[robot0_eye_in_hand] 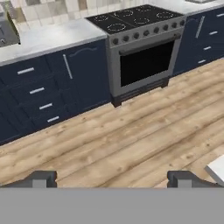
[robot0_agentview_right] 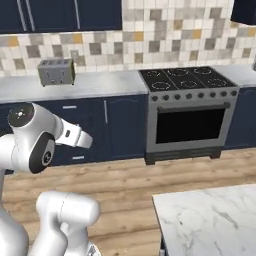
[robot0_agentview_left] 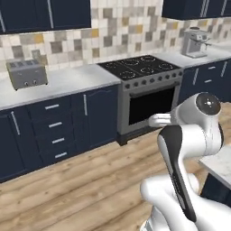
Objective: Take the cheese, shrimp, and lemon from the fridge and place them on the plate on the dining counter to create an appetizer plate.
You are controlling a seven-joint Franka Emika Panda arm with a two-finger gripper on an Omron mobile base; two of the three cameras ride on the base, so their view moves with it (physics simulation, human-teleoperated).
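The dining counter [robot0_agentview_right: 210,220] sits close at the base's right — driving off for the fridge could clip its marble corner. The gripper [robot0_eye_in_hand: 112,178] hangs wide open and empty over the wooden floor [robot0_eye_in_hand: 131,144], facing the stove [robot0_eye_in_hand: 140,39] — cheese, shrimp and lemon remain uncollected.

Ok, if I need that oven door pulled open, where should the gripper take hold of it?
Take the bar handle across the top of the oven door, near its middle. Come straight at it from the front, one finger above and one below: the bar runs level and seems to stand off the door. The gripper is open and well back from it.
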